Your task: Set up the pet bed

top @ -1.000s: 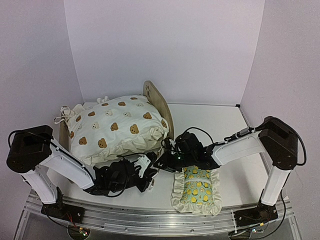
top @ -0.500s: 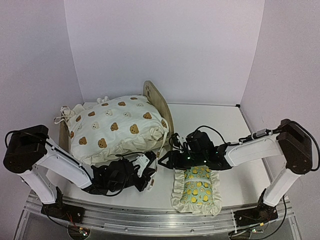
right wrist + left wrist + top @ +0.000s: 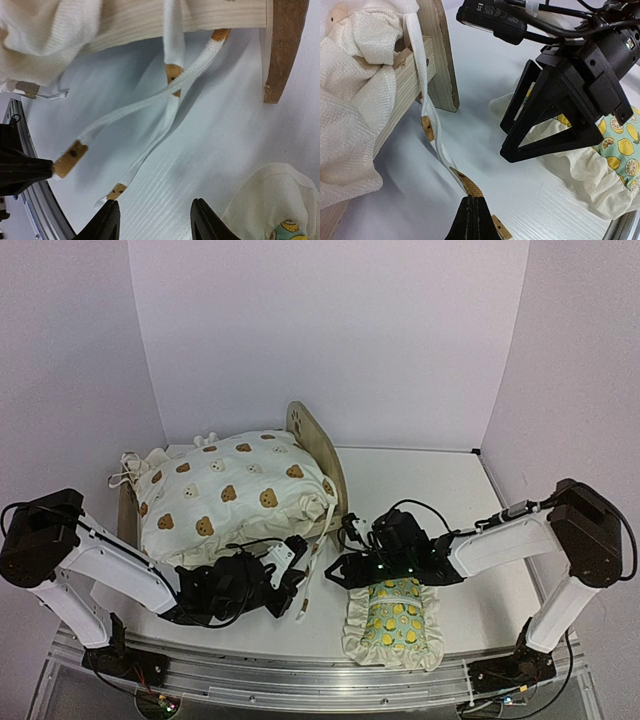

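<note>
The pet bed [image 3: 322, 452], a light-wood frame with a paw-print headboard, stands at the back left under a puffy cream bear-print cushion [image 3: 230, 495]. Two white ties with tan ends hang from the cushion at the frame's near corner [image 3: 442, 60]. My left gripper [image 3: 473, 198] is shut on the tan end of one tie [image 3: 469, 185], which runs taut up to the rail. My right gripper [image 3: 155, 220] is open just above the table, with nothing between its fingers. The other tie's loose end [image 3: 116, 191] lies beside its left finger.
A green lemon-print ruffled pillow [image 3: 392, 618] lies at the front, right under the right wrist [image 3: 400, 545]. The two grippers sit close together, left [image 3: 298, 585] and right [image 3: 340, 570]. White walls close in the back and sides. The table's metal front rail [image 3: 300, 675] runs along the near edge.
My right gripper has opened and drawn back a little to the right, away from the ties. My left gripper has stayed shut on its tie and shifted slightly.
</note>
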Robot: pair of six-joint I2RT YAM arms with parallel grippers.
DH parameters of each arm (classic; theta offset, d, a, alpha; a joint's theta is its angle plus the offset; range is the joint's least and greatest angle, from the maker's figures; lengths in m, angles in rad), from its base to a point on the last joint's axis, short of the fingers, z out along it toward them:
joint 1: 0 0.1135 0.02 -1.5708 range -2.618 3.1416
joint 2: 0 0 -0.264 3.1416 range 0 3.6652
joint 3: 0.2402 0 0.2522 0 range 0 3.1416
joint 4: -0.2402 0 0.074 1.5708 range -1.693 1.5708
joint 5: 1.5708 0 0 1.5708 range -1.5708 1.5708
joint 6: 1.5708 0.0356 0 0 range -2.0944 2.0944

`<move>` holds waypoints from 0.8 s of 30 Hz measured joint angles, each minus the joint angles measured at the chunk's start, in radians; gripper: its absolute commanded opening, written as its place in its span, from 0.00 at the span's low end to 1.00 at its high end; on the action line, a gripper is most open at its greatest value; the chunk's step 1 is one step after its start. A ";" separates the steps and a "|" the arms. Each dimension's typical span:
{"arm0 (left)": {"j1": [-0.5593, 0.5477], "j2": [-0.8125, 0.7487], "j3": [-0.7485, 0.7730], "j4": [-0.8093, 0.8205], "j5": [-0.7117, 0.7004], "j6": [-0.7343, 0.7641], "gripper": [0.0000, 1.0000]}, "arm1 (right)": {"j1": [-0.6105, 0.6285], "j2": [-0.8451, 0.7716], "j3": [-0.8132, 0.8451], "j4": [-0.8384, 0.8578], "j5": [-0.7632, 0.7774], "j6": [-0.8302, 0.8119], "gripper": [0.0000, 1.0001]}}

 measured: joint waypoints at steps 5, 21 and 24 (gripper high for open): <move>0.019 0.001 0.000 -0.005 0.000 0.000 0.00 | 0.000 0.066 0.025 0.046 0.048 0.016 0.51; 0.039 0.014 -0.007 0.012 0.038 -0.005 0.00 | 0.005 0.150 0.198 0.049 0.231 0.177 0.55; 0.039 0.014 -0.016 0.024 0.048 -0.006 0.00 | 0.005 0.174 0.236 0.025 0.260 0.202 0.54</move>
